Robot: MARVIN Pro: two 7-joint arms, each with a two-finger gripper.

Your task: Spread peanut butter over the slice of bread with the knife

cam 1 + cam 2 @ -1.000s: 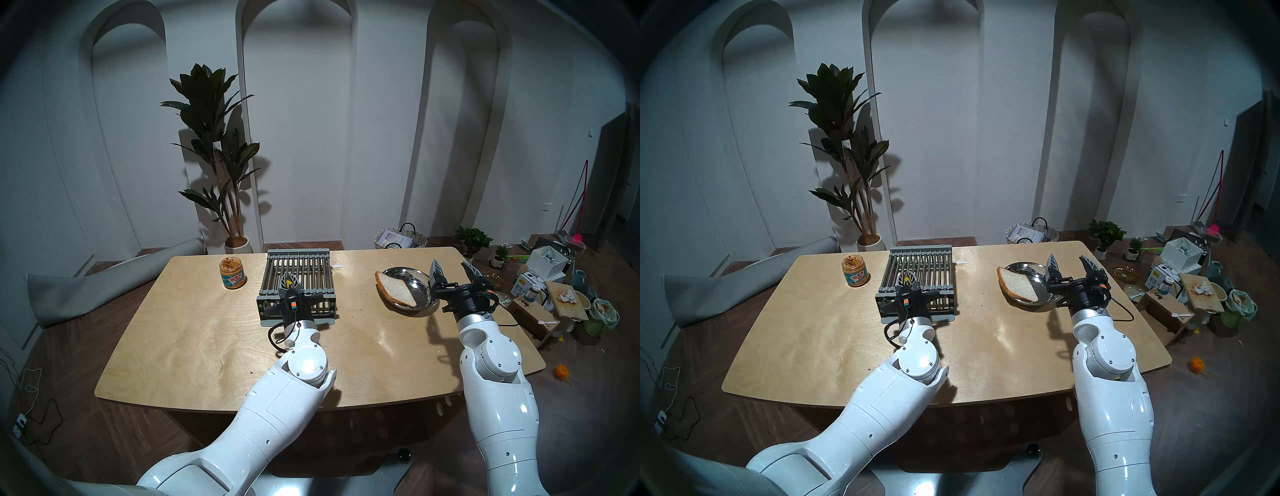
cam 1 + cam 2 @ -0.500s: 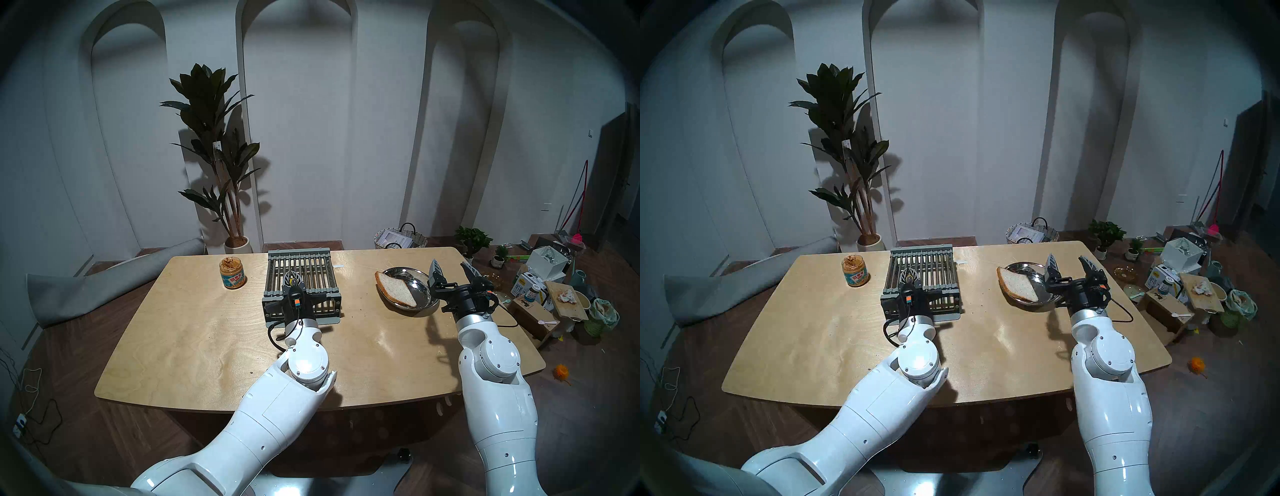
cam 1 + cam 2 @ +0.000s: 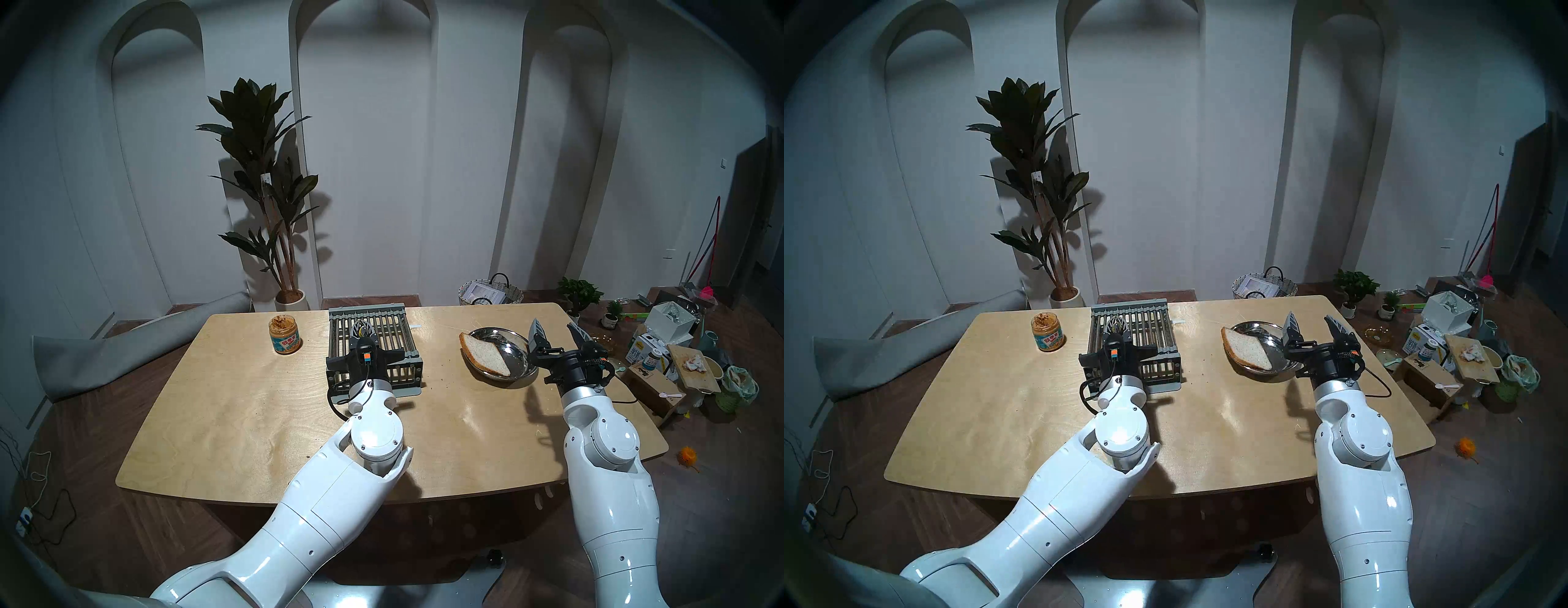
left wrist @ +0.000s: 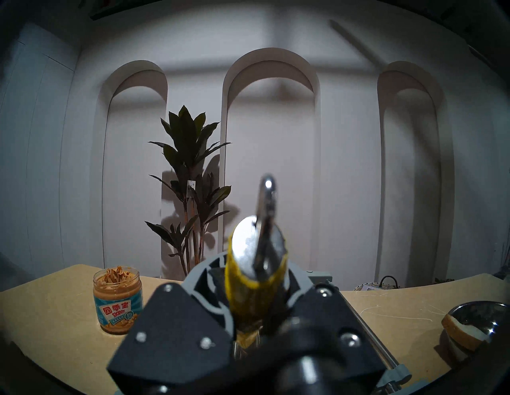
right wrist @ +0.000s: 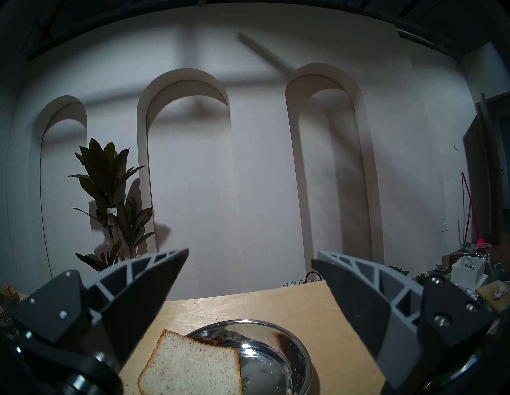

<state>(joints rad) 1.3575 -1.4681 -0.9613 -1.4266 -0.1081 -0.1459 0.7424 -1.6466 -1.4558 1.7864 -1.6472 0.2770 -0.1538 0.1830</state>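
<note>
Our left gripper (image 4: pixel 256 300) clamps the yellow-handled, ring-ended knife (image 4: pixel 255 275) above the grey slatted rack (image 3: pixel 373 348). Our right gripper (image 5: pixel 249 262) gapes wide to the right of the brown-crusted bread slice (image 5: pixel 190 364) in the steel dish (image 5: pixel 276 355).

The peanut butter jar (image 4: pixel 118 303) at the far left of the bench (image 4: pixel 41 317) carries a blue label reading "SKIPPY" beneath three Chinese characters, 四季宝.

Dim, bluish throughout. Dark fisheye rims, bent arches. Glare on table (image 3: pixel 475 420) near its front edge; hard plant (image 3: pixel 263 170) shadow on wall. Knife (image 4: pixel 256 278) blurred close-up.
</note>
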